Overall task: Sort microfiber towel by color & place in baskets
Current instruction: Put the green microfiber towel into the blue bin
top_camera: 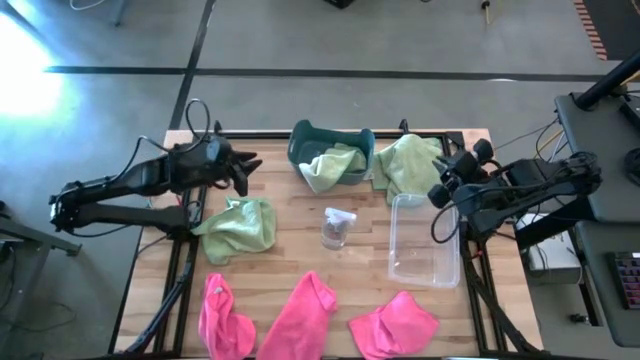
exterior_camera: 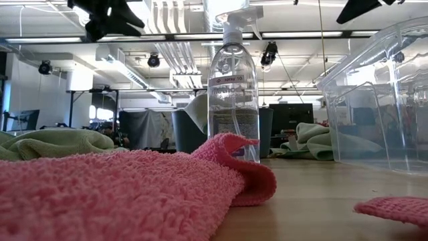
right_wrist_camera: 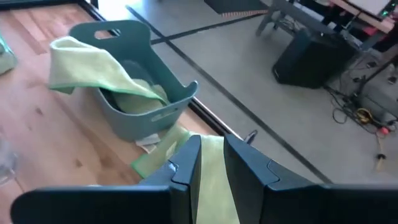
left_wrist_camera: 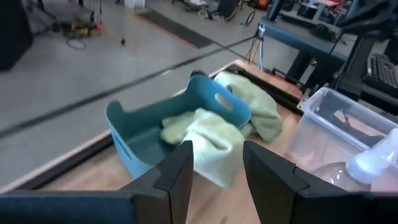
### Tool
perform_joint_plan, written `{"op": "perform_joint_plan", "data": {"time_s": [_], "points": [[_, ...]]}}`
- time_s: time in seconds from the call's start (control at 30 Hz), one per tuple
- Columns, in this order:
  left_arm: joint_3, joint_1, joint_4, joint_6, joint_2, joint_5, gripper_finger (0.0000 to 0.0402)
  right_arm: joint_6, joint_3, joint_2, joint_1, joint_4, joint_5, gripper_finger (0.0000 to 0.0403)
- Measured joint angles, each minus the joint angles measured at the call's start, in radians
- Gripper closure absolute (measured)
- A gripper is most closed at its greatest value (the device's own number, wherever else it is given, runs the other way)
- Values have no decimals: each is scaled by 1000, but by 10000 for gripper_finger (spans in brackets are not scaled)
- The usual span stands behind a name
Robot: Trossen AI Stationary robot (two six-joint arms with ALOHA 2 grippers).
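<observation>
One light green towel [top_camera: 335, 165] [left_wrist_camera: 205, 134] [right_wrist_camera: 93, 62] lies in the dark teal basket [top_camera: 300, 140] [left_wrist_camera: 143, 124] [right_wrist_camera: 143, 115], draped over its rim. Another green towel [top_camera: 405, 160] [right_wrist_camera: 155, 158] lies on the table right of that basket, and a third [top_camera: 240, 228] lies at the left. Three pink towels [top_camera: 225, 320] [top_camera: 305, 315] [top_camera: 395, 325] lie along the near edge. The clear basket [top_camera: 425, 240] [exterior_camera: 374, 94] stands at the right. My left gripper [top_camera: 245, 170] [left_wrist_camera: 217, 180] hangs open, left of the teal basket. My right gripper [top_camera: 442, 185] [right_wrist_camera: 211, 174] hangs above the right green towel, narrowly open.
A clear spray bottle [top_camera: 338, 225] [exterior_camera: 233, 94] stands mid-table between the teal basket and the pink towels. The table's far edge has a dark rail just behind the teal basket. Bare wood shows between the bottle and the left green towel.
</observation>
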Motion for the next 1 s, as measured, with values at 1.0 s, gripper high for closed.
{"op": "perform_joint_plan", "data": {"time_s": [1.0], "points": [[38, -4, -6, 107, 16, 2, 276, 133, -69, 161, -619, -84, -92, 339]]}}
